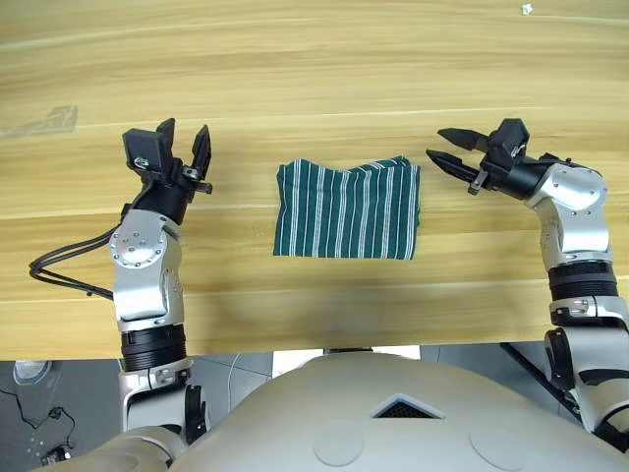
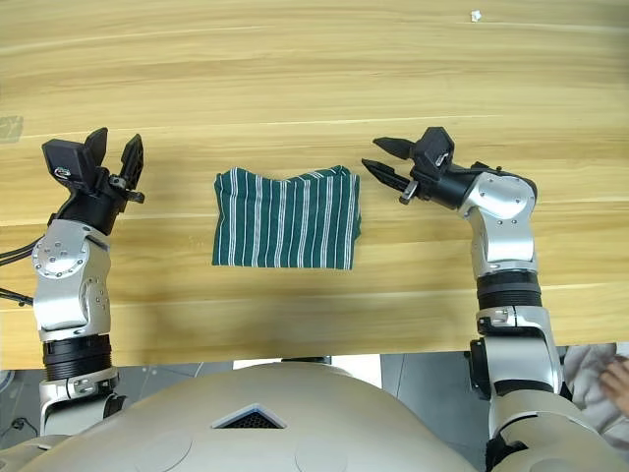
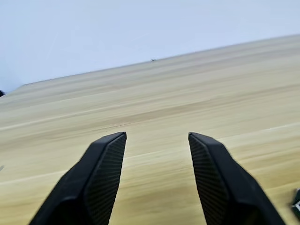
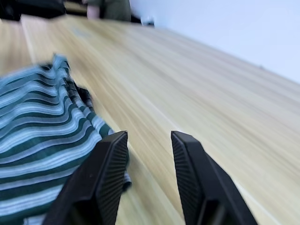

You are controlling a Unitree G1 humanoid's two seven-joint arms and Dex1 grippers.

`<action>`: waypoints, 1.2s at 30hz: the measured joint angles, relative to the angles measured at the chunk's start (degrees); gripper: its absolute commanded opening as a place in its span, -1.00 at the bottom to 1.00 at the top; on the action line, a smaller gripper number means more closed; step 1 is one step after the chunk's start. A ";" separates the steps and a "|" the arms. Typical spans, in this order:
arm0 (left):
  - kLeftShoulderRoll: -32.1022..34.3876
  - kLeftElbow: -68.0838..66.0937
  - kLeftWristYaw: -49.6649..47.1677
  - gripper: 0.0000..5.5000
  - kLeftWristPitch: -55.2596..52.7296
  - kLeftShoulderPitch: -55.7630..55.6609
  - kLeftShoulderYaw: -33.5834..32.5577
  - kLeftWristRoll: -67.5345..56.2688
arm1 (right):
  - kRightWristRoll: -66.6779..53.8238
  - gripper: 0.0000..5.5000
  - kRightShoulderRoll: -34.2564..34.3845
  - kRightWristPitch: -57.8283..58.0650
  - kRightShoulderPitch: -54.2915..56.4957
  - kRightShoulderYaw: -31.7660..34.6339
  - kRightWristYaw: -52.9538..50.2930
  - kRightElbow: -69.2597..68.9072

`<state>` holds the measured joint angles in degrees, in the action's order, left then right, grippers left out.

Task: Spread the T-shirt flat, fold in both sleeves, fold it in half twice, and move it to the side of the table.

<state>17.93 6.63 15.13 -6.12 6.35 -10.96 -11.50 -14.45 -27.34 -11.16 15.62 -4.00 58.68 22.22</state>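
Note:
The T-shirt (image 1: 348,208), dark green with thin white stripes, lies folded into a small rectangle on the wooden table (image 1: 314,69), between my two arms. My left gripper (image 1: 184,134) hovers open to the shirt's left, a hand's width away, with nothing between its fingers (image 3: 105,176). My right gripper (image 1: 441,145) is open just off the shirt's far right corner, fingertips pointing toward it without touching. In the right wrist view the striped cloth (image 4: 42,145) lies beside the open fingers (image 4: 110,173).
A small white scrap (image 1: 527,9) lies at the far right of the table. A black cable (image 1: 64,265) loops off the left arm over the table top. Bare wood stretches beyond the shirt and to both sides.

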 measured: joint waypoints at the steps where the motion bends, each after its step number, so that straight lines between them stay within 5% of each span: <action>1: -0.72 0.00 -0.16 -0.11 0.45 0.37 0.03 0.01 | 0.01 -0.38 0.03 -0.04 -0.02 -0.02 0.03 -0.17; 13: -5.01 -0.82 -3.33 -0.11 6.23 1.45 -1.62 0.00 | -3.24 -0.38 9.17 10.84 -1.82 -12.86 8.13 -8.30; 22: -6.64 -2.08 -3.34 -0.11 7.00 1.71 -1.95 0.00 | 3.79 -0.38 15.68 6.26 4.57 -17.45 7.53 3.81; 36: -7.55 -3.87 -2.70 -0.11 7.61 1.79 -0.22 0.03 | 14.11 -0.38 24.15 -7.90 20.81 -16.04 -5.38 39.18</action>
<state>10.39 2.76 12.44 1.49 8.14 -11.18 -11.47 -0.35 -3.19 -19.07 36.43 -20.05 53.30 61.40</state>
